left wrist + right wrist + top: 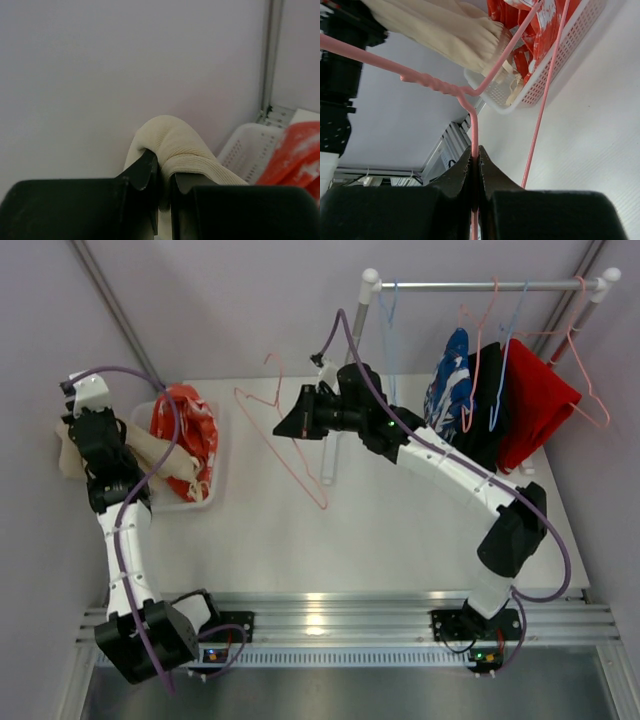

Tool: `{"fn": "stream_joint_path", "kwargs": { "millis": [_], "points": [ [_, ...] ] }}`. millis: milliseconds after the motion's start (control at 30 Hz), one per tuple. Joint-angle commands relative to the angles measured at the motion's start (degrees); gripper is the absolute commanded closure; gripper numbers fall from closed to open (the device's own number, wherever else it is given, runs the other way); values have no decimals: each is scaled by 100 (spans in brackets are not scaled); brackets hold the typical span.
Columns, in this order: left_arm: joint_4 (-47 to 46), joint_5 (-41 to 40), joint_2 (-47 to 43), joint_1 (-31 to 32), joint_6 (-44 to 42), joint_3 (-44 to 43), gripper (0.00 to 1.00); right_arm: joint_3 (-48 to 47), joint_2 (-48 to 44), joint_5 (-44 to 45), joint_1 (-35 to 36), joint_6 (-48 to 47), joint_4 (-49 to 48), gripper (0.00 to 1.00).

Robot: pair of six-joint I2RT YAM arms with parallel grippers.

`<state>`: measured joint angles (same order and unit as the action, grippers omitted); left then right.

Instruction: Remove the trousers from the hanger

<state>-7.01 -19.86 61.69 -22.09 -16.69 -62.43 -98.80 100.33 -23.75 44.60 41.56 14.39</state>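
My left gripper [162, 172] is shut on the plain beige trousers [175, 142] and holds them at the far left; in the top view the left gripper [78, 455] keeps them [150, 455] stretched over the white basket [215, 475]. The orange-red trousers with white marks [187, 430] lie in that basket. My right gripper [475, 160] is shut on the wire of a bare pink hanger [440, 86], held above the table's middle [285, 445]. Blue patterned [447, 385], black [492, 410] and red [535, 400] trousers hang on hangers from the rail [490, 285].
The rack's white posts [362, 330] stand at the back of the table. An empty blue hanger [388, 315] hangs on the rail's left end. Grey walls close in on the left, back and right. Purple cables trail along both arms.
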Motion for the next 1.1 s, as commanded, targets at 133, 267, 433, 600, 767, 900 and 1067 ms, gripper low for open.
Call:
{"fn": "stream_joint_path", "kwargs": {
  "millis": [133,267,433,600,767,900,1067],
  "points": [
    [-223,2228,80,-33,553,792,100,-148,-796,-121,31,-262,-51,100],
    [294,2899,80,-24,789,1215,100,27,-1383,-130,5,-596,-42,100],
    [944,3190,377,-24,1115,1480,80,449,-2175,28,-109,-983,282,100],
    [1867,3023,546,-24,1492,946,3,1185,-3238,20,-687,-1124,740,100],
    [2475,3558,55,-24,1537,312,1,2092,-4310,-446,-1611,-1281,1091,100],
    [2845,4217,-420,-24,1388,-137,1,2611,-5347,-613,-2148,-1387,1661,100],
    [3003,4718,-939,-24,1589,-410,1,2569,-6025,-351,-2377,-1510,2277,100]
  ]
}}
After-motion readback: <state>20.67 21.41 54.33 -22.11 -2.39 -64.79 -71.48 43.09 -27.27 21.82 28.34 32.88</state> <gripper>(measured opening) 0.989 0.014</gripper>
